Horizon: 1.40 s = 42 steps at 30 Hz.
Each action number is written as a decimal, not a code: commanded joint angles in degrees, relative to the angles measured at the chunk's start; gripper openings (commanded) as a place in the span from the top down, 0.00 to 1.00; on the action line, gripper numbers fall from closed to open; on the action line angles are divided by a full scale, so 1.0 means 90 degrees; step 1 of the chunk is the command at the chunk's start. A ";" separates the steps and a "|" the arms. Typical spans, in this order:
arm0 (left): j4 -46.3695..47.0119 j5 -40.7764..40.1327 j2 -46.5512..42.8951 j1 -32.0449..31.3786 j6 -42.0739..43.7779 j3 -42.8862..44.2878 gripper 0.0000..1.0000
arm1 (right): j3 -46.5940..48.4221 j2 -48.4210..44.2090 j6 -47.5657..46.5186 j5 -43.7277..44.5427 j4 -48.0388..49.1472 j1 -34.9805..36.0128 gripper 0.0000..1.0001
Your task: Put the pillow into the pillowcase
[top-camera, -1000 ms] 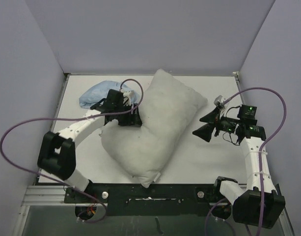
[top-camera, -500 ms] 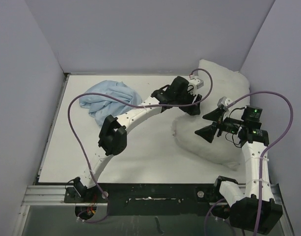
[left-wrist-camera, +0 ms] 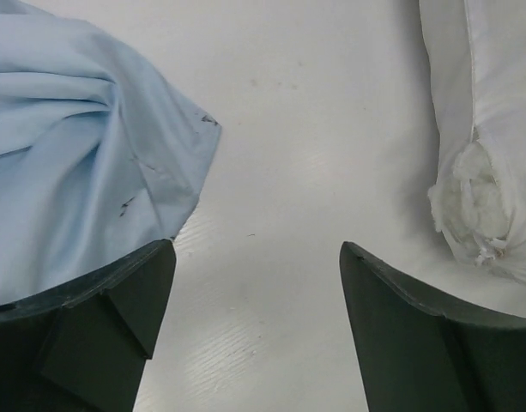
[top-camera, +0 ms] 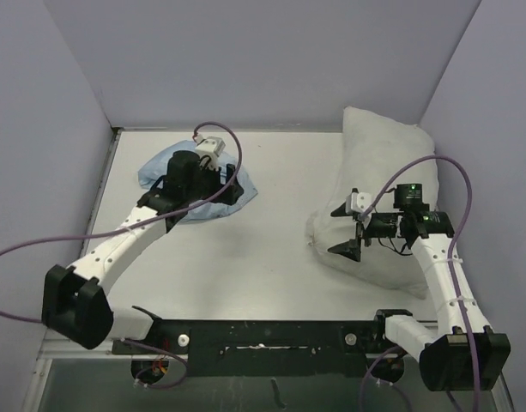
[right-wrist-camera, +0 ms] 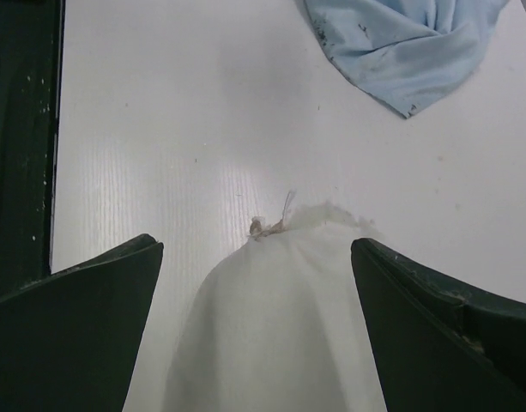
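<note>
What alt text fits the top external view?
Overhead view of a white table: an off-white pillow lies at the right against the side wall, and a crumpled light-blue pillowcase lies at the far left, apart from it. The left gripper is open over the pillowcase; the right gripper is open at the pillow's left edge.

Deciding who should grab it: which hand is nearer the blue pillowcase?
Left. The left hand sits at the edge of the pillowcase; the right hand is across the table, over a corner of the pillow.

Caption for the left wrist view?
Open left jaws frame white table between wrinkled light-blue fabric pillowcase and frayed corner of plump off-white fabric pillow.
</note>
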 commanded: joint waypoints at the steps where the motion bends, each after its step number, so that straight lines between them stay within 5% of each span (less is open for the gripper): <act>1: -0.0201 -0.0168 -0.0860 0.0461 0.0594 -0.0273 0.23 | 0.0673 0.0410 -0.1883 0.0968 -0.0579 0.0600 0.02; 7: -0.1317 -0.1278 -0.0052 0.0500 0.1616 0.0176 0.23 | 0.0463 0.0782 -0.1193 0.1639 -0.0115 0.0403 0.02; 16: -0.1387 -0.2695 0.2904 0.0497 0.2212 0.1746 0.29 | -0.0471 0.0366 -0.1043 0.2074 0.0562 0.0395 0.02; 18: -0.1536 -0.2842 0.3428 0.0497 0.2281 0.2124 0.54 | -0.0451 0.0463 -0.1042 0.2094 0.0518 0.0412 0.02; 19: -0.1710 -0.2839 0.3596 0.0486 0.2285 0.2360 0.83 | -0.0424 0.0502 -0.1030 0.2111 0.0500 0.0431 0.02; 20: -0.2010 -0.2775 0.3671 0.0460 0.2194 0.2592 1.00 | -0.0401 0.0551 -0.1017 0.2110 0.0480 0.0440 0.02; 26: -0.1991 -0.1173 0.2126 -0.0029 0.1973 0.2847 1.00 | -0.0239 0.0591 -0.0865 0.2033 0.0434 0.0539 0.02; 33: -0.0831 0.1929 0.0960 -0.0060 -0.0147 0.3070 1.00 | 0.0094 0.0277 -0.0591 0.0530 0.0108 0.0304 0.02; 42: 0.0019 0.2884 0.0803 -0.0096 -0.1210 0.2518 1.00 | 0.0334 0.0348 -0.0029 -0.0305 0.0543 0.0053 0.02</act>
